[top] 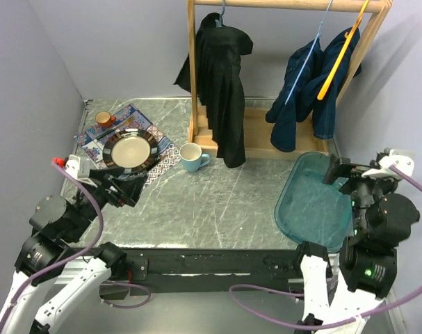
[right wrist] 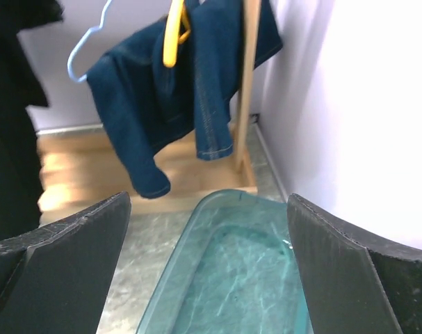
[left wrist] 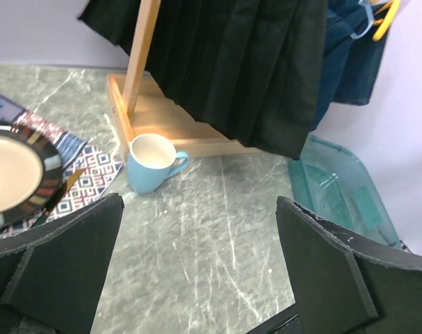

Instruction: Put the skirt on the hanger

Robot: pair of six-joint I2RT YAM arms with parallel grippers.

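My left tool (left wrist: 197, 268), jaws wide apart and empty, sits high above the table's (top: 217, 209) near left, and the black skirt (top: 223, 90) hangs ahead and to its right, long axis vertical, seemingly already on its hanger (top: 222, 10), nearer this arm than the equally open, empty right tool (right wrist: 209, 261).

Lavender walls (top: 127, 42) around a grey marbled table (top: 217, 202)

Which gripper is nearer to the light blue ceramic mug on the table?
Left. The left gripper is somewhat left of the light blue ceramic mug; the right gripper is far right of it, by the teal plastic tray.
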